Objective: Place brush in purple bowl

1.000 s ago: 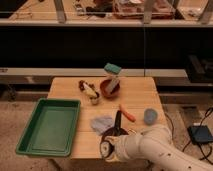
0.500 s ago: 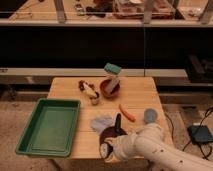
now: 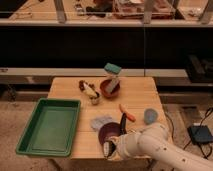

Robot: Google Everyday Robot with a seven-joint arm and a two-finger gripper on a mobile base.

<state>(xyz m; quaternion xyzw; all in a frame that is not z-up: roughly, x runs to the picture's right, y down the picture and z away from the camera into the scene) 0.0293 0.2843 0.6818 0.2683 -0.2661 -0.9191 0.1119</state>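
The purple bowl (image 3: 106, 133) sits near the table's front edge, partly hidden by my gripper. My gripper (image 3: 112, 147) is at the end of the white arm (image 3: 155, 147), at the bowl's near right rim. It is slightly open at the brush. The brush's slim black handle (image 3: 123, 121) sticks up and away over the bowl's right side. The bristle head is hidden at the gripper.
A reddish-brown bowl (image 3: 109, 89) with a teal block (image 3: 112, 68) above it stands at the back. An orange stick (image 3: 127, 112) and a blue-grey cup (image 3: 150, 116) lie right of the purple bowl. A grey cloth (image 3: 100, 121), small toys (image 3: 89, 91) and a green tray (image 3: 47, 125) are to the left.
The black handle has shifted slightly to the right over the purple bowl. The gripper and arm have hardly moved.
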